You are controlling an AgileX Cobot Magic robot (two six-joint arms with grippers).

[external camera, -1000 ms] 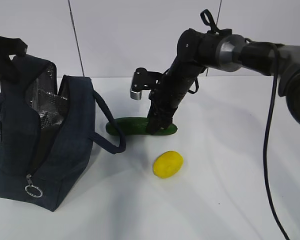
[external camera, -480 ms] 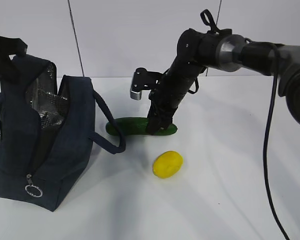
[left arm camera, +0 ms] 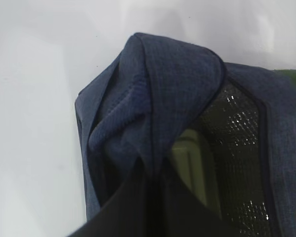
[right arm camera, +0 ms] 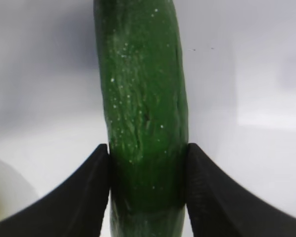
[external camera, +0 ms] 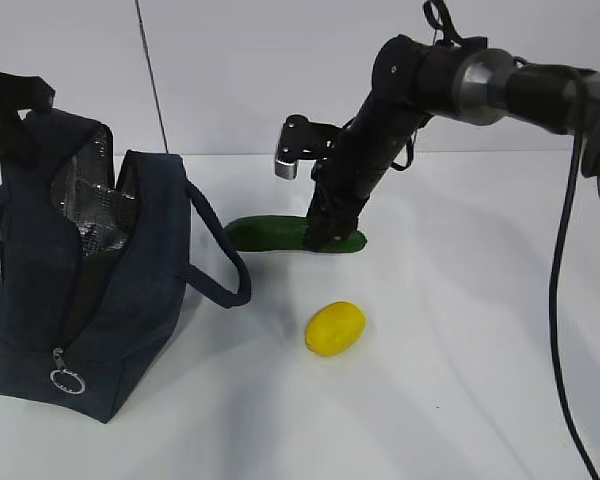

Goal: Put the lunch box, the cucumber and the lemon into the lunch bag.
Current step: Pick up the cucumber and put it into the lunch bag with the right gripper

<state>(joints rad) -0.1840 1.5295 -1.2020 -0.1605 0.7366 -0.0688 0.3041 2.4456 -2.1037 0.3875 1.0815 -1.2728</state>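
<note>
Two jobs running: my right gripper (right arm camera: pixel 147 163) clamps the cucumber (external camera: pixel 280 233) near its end, lifted off the table; my left gripper, clenched, pinches the lunch bag (external camera: pixel 130 300) rim open. Lunch box (left arm camera: pixel 190 165) inside, lemon (external camera: pixel 335 328) waiting. Next: carry cucumber over, tilt it in.

Inside the lunch bag (left arm camera: pixel 197 98), only a pale green sliver of the lunch box (left arm camera: pixel 190 160) shows; the left gripper (left arm camera: pixel 150 190) pinching the bag's fabric is mostly cropped.
</note>
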